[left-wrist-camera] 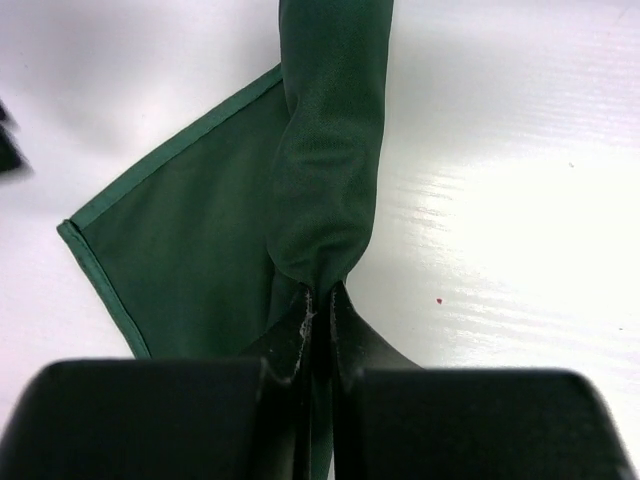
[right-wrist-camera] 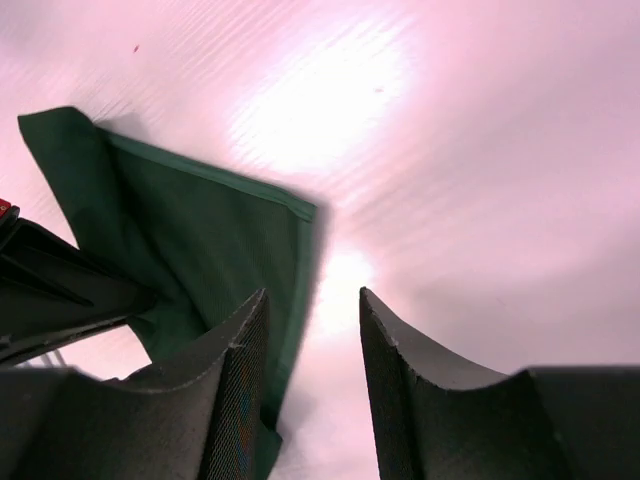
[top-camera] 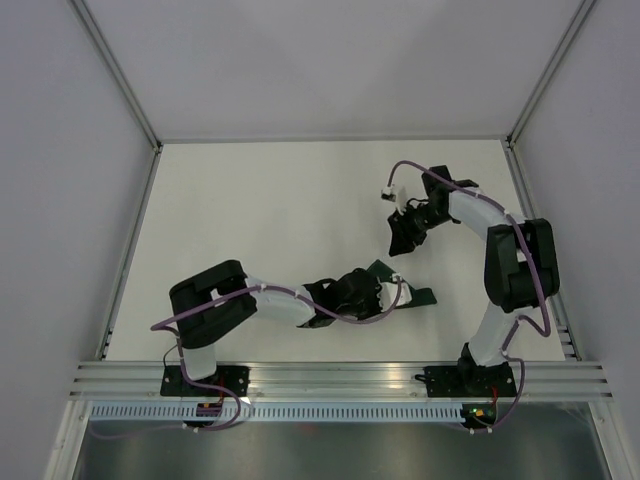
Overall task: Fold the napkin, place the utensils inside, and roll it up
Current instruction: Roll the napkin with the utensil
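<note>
The left fingers [left-wrist-camera: 352, 345] are clenched on the napkin [left-wrist-camera: 190, 240]. In the left wrist view the 2 tips press together on a twisted bundle of the dark green cloth, and the bundle runs away from them like a thick rope toward the top of the view. Beside this bundle, 1 flat part of the napkin lies on the white bench [left-wrist-camera: 520, 200], with its hemmed edge and 1 corner visible.

The right fingers [right-wrist-camera: 395, 370] are released. I see a clear gap between them with the napkin's hemmed edge and the bench surface in it, and they grasp nothing. In the right wrist view the napkin [right-wrist-camera: 190, 230] is mostly at 1 side of this gap. It passes behind 1 finger, and I cannot tell if that finger touches the cloth.

From the top camera, the napkin [top-camera: 422, 297] is bunched at the near, middle-right part of the bench [top-camera: 270, 220], mostly hidden under the left fingers. The right fingers stand near it, toward the far side.
</note>
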`<state>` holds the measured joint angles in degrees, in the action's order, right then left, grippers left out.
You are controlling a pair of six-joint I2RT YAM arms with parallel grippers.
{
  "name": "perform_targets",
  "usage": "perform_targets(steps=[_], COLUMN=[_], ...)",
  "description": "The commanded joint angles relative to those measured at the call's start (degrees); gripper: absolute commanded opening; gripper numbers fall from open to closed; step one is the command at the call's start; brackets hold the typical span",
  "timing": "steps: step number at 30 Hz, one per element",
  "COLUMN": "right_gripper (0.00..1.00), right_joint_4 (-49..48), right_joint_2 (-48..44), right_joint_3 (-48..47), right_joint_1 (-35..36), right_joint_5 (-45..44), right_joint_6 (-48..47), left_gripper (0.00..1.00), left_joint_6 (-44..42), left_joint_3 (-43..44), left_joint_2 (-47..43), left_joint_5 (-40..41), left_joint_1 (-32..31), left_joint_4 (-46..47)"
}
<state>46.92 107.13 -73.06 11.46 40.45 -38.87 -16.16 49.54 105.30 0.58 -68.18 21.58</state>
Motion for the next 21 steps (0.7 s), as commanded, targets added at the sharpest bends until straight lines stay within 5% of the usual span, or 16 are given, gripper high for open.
perform_targets(steps=[1,12,21], right_gripper=[0.47,0.50,0.53], right_joint_4=[-7.6,-13.7,-17.8], right_joint_2=[-7.7,-26.9,-41.3], right_joint_3=[2.1,15.4,31.3], right_joint_1=[-3.6,-8.8,-5.0], right_joint_5=[1.5,3.9,-2.2], right_joint_6=[5.5,1.1,-9.5], left_gripper=[0.02,0.02,0.02], left_joint_6=[7.6,14.2,14.6], left_joint_3=[0.1,8.0,16.1], left_joint_2=[3.4,10.7,18.2], left_joint_5=[-11.4,-32.8,-40.7], left_joint_1=[2.8,13.7,17.6], left_joint_4=[-13.9,-24.6,-32.7])
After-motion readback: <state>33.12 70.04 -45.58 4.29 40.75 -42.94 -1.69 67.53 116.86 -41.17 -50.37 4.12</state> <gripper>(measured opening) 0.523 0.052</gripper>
